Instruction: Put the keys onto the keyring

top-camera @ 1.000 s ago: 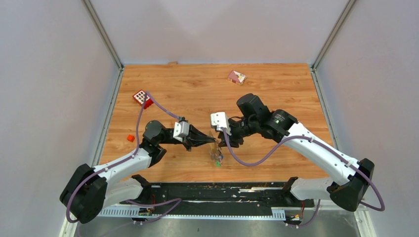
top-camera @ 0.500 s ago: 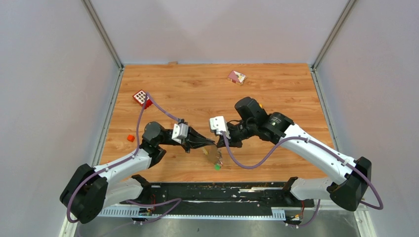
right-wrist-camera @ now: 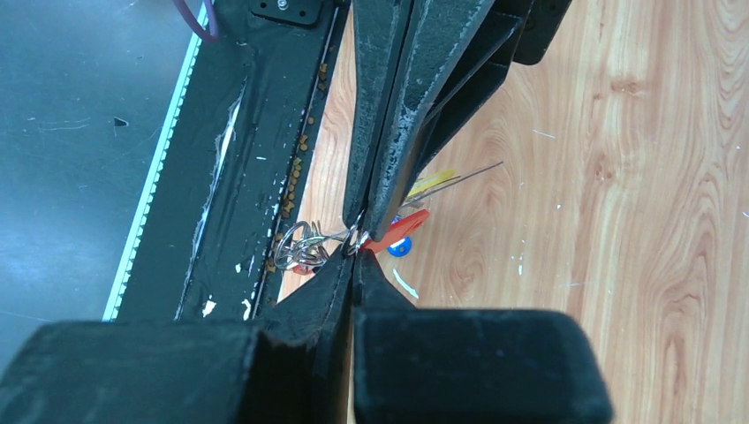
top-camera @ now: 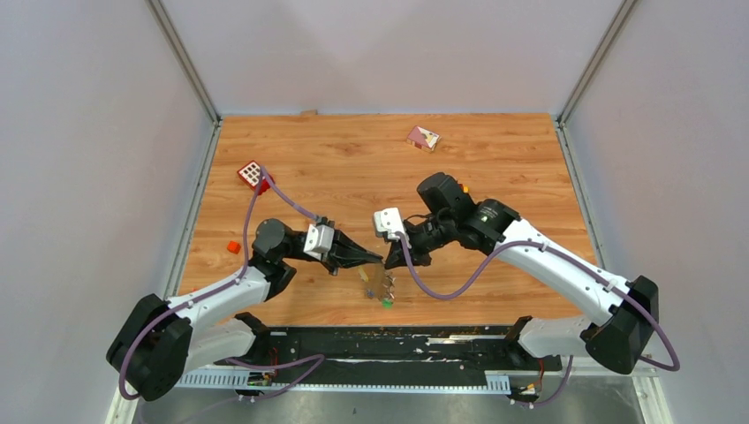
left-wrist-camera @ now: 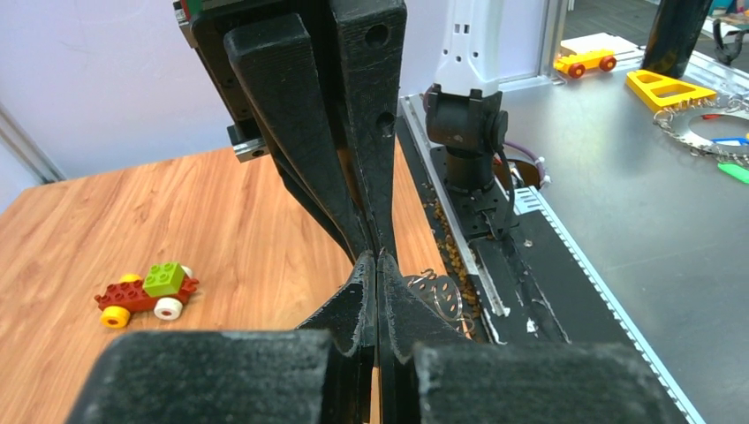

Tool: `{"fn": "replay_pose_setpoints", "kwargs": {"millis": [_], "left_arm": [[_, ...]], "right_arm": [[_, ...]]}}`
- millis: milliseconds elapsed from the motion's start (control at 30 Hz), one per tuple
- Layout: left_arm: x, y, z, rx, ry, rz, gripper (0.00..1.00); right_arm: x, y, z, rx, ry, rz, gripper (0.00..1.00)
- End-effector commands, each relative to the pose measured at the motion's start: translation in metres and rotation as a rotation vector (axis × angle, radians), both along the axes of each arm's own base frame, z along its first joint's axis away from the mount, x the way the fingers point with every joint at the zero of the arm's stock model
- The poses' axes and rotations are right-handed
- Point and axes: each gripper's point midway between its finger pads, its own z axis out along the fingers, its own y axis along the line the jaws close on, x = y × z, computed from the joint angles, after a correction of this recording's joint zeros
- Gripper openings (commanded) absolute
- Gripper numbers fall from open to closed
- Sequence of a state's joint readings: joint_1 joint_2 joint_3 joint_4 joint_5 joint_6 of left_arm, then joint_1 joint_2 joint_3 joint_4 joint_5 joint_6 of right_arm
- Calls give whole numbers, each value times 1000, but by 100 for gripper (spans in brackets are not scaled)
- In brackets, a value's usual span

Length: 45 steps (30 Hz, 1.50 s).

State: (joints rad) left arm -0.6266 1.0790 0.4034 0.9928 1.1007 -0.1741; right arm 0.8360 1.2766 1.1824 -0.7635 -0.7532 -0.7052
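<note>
- the left gripper [left-wrist-camera: 378,269] rises from the bottom centre of the frame, its two black fingers pressed flat together.
- the right gripper [left-wrist-camera: 374,237] comes down from the top centre, also closed, and its tips meet the left tips mid-frame.
- the keyring [left-wrist-camera: 435,296], a thin silvery wire loop, shows just right of the tips.
- a toy brick car [left-wrist-camera: 146,291] sits on the wooden table [left-wrist-camera: 221,203], lower left.
- a toothed silvery ring [left-wrist-camera: 707,132] lies on a grey metal bench [left-wrist-camera: 618,194], upper right.

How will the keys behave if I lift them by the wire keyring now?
Probably floppy: the keys cluster at the thin wire keyring, which is pinched in the right claw, so they'd likely dangle and swing. Likely light: they look small, with thin plastic tags. The bare wire looks smooth and may slip or twist in the grip.
</note>
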Motion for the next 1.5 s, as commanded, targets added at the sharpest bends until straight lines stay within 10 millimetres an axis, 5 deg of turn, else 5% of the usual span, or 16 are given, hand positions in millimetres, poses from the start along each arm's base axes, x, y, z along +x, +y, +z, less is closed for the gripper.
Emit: {"fn": "replay_pose_setpoints", "kwargs": {"millis": [0, 200, 433, 600, 1067, 1467], "left_arm": [[-12, 3, 22, -71, -108, -33, 0], [-13, 3, 17, -60, -109, -38, 0], [-7, 2, 15, -59, -95, -11, 0], [2, -1, 16, -63, -57, 34, 0], [12, -2, 21, -75, -16, 79, 0], [18, -3, 20, -73, 8, 114, 0]], "right_arm": [[6, 21, 13, 123, -62, 65, 0], [8, 23, 13, 142, -82, 61, 3], [9, 8, 33, 151, -177, 25, 29], [4, -1, 43, 164, -205, 15, 36], [6, 0, 35, 143, -167, -12, 34], [14, 8, 24, 122, -118, -49, 22]]}}
